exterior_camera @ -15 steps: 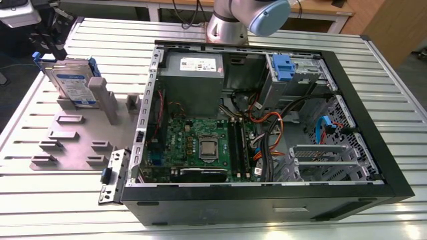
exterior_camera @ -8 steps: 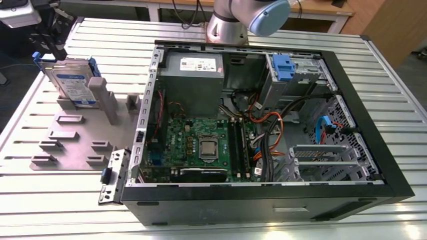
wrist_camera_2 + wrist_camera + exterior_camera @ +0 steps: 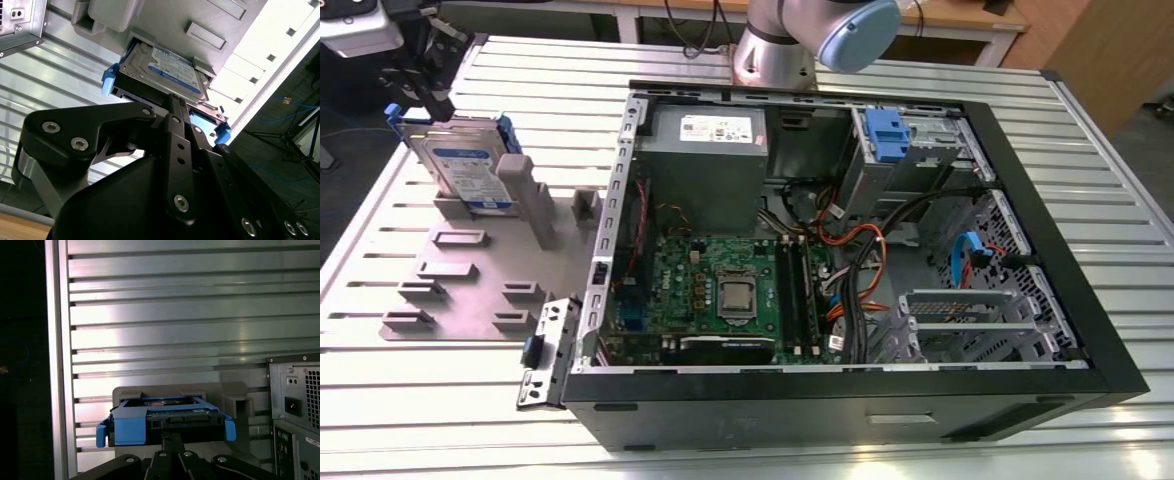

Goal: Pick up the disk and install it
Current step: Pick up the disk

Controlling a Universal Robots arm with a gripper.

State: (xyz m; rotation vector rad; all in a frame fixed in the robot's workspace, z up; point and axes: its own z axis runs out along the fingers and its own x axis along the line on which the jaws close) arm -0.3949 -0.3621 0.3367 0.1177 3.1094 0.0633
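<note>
- This looks like a robotics lab bench.
- An open PC case [image 3: 1115, 372] lies on a slotted aluminium table [image 3: 1087, 150].
- A robot arm [image 3: 781, 45] stands just behind the case.
- A grey fixture plate [image 3: 470, 292] sits beside the case, with a wooden desk [image 3: 947, 18] beyond.

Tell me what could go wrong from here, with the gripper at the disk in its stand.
1. The disk stands upright in the grey stand; a lift that is not straight might jam it or drag the stand along.
2. The gripper is at the thin edge of the blue carrier, so the disk may tilt or slip.
3. Orange and black cables lie loose inside the case and could snag it.
</note>
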